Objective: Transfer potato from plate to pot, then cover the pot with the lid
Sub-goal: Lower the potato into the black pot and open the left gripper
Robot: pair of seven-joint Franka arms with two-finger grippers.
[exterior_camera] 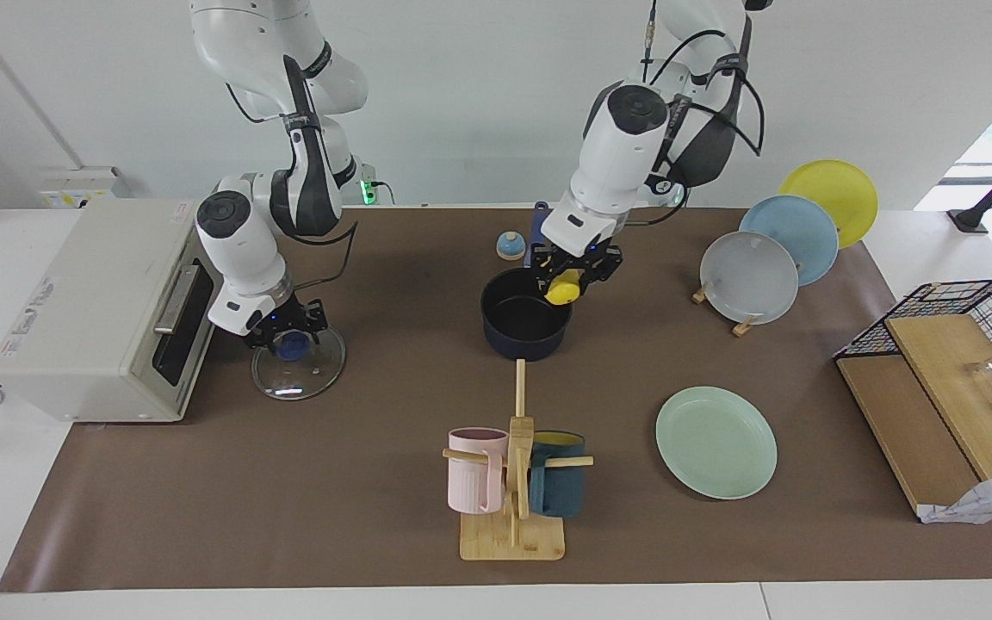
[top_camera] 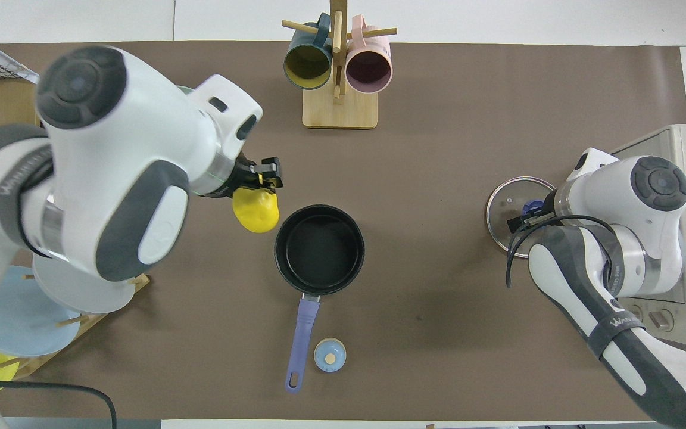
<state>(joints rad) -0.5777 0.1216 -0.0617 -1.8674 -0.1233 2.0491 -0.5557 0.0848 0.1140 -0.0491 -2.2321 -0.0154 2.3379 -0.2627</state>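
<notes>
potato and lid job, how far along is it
Done: the potato is off the mint plate, which lies bare. In hand: the left hand holds the potato in the air at the rim of the pot, not yet released. The right hand is down on the blue knob of the lid, which lies on the table by the toaster oven. Left: drop the potato in and cover the pot.

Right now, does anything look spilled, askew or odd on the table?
Nothing stands out. The left gripper holds the potato at the pot rim; the right gripper is on the lid knob, lid flat; the plate lies bare.
</notes>
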